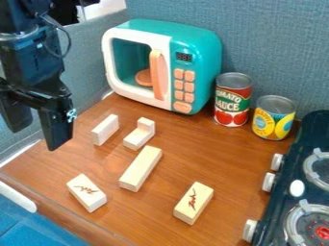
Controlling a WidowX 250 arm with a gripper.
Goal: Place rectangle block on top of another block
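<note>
1. Lying across the glossy wood-grain counter (164,202) in the camera view are pale, smooth, sharp-edged wooden pieces: a long rectangular block (141,169) in the middle, set at a slant, and a shorter rectangular block with a dark red mark (193,203) to its lower right.
2. Lower left of the long one sits a whitish marked block (86,193), flat on the wood. Farther back, a plain narrow block (105,129) stands on its long edge, near an L-shaped block (140,134); the two are apart.
3. Behind them are a rounded teal-and-white toy microwave (196,53) and two ribbed-top metal cans (233,100); a dark stove (315,192) is at right.
4. Above the counter's left edge hangs the matte black gripper (36,137), fingers spread wide, open space between them, touching none of the blocks.
</note>
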